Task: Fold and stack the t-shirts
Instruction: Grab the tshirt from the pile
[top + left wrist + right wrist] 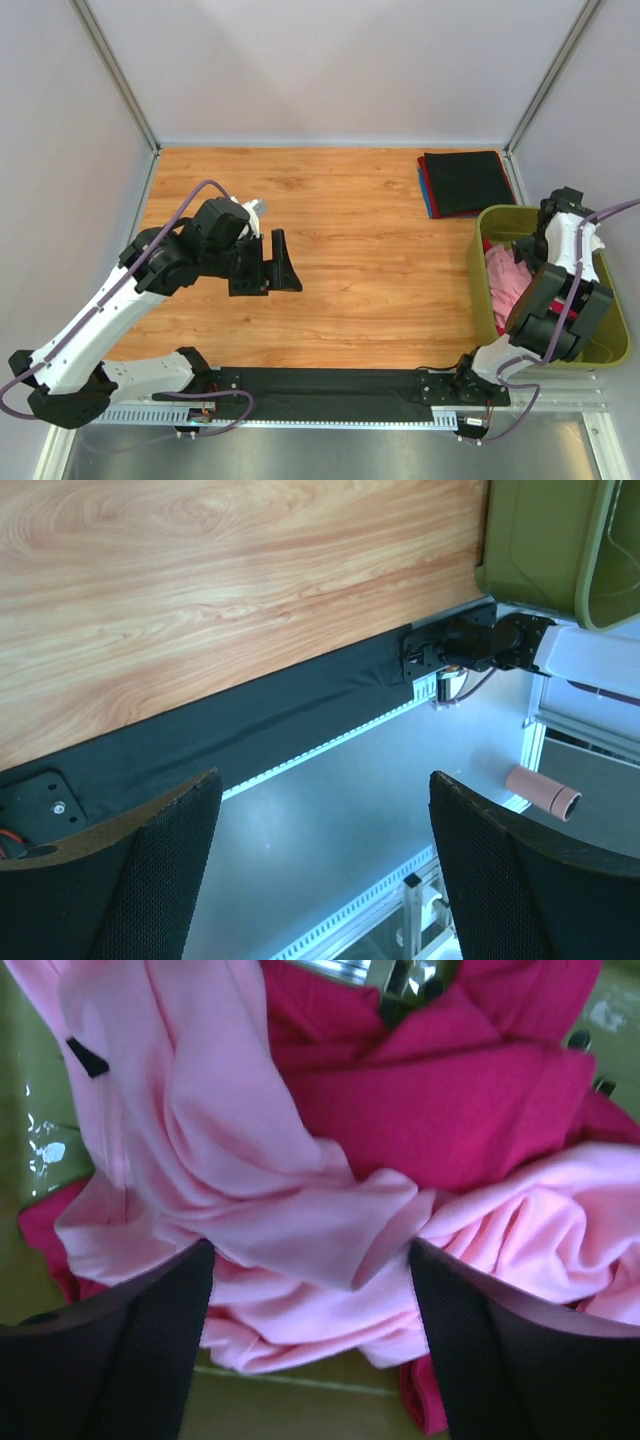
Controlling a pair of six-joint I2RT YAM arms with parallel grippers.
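A crumpled light pink t-shirt (pixel 250 1200) lies over a magenta-red t-shirt (pixel 440 1100) inside the olive-green tub (pixel 610 345); both show in the top view (pixel 508 280). My right gripper (pixel 312 1290) is open, down in the tub, its fingers either side of a pink fold. A folded stack with a black t-shirt (pixel 467 182) on top, red and blue edges under it, sits at the back right. My left gripper (pixel 278 263) is open and empty, held above the wooden table (pixel 350 250) at the left middle.
A black mat strip (pixel 330 385) runs along the table's near edge over the arm bases. Grey walls and metal posts enclose the table. The left wrist view shows the tub's corner (pixel 540 540) and a pink cylinder (pixel 542 792) beyond the table.
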